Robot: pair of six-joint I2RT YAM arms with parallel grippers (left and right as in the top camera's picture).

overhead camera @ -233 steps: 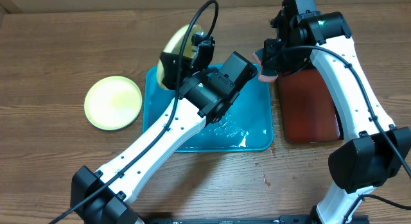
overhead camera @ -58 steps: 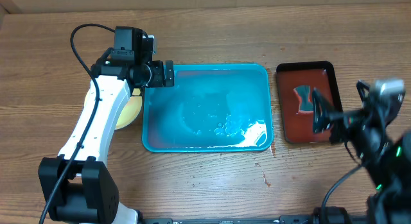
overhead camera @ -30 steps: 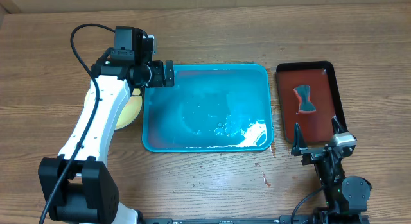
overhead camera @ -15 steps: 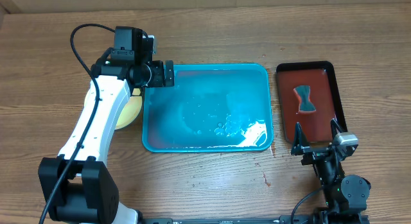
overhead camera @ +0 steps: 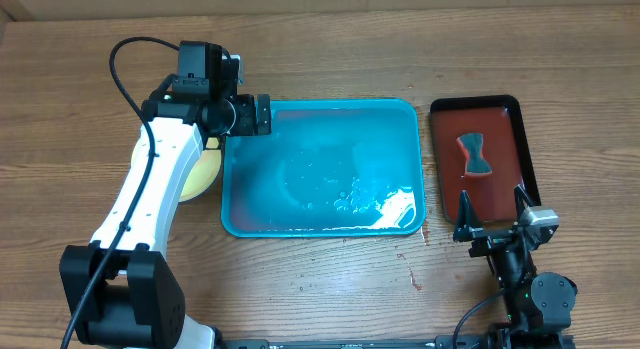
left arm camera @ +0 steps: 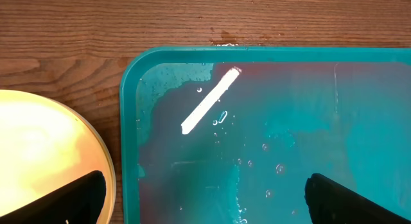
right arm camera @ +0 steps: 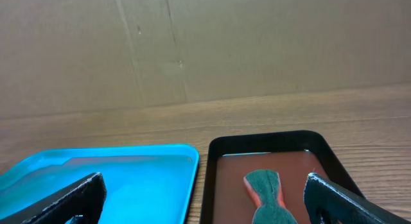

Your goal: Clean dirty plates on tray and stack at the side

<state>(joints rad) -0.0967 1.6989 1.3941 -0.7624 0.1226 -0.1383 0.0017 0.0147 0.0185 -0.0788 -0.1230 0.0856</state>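
The R gripper (overhead camera: pixel 491 204) is nearest, low by the robot's base. Its two fingers are spread wide w/ nothing btw them. It looks the same as half a sec ago. Approx 2 s ago that arm was swung out to the right, and now it sits tucked in at the near edge. Nearly 8 s ago both arms were up over the tray (overhead camera: pixel 322 232), and the L one held a plate up on its edge.

A bit farther out, the big blue tray holds just water: a thin wet film, small drops and a shiny white patch near its near-right corner. Just right of it, w/ a thin gap, is the red tray (overhead camera: pixel 500 204) w/ a black rim. A bow-shaped sponge (overhead camera: pixel 476 154), teal w/ an orange side, lies in its far half.

The plates (overhead camera: pixel 204 174) lie on the table (overhead camera: pixel 320 49) just left of the blue tray. The L arm hides most of them from above. The left wrist view shows a clean yellow top plate w/ a thin strip of wood btw its rim and the tray's. I can't tell how many are in the pile.

The L gripper (overhead camera: pixel 265 116) is over the tray's far-left corner, fingers wide apart and empty, same as 2 s ago.

The table is brown wood w/ a few red specks (overhead camera: pixel 415 279) near the tray. A plain brown wall (right arm camera: pixel 192 44) stands behind it.
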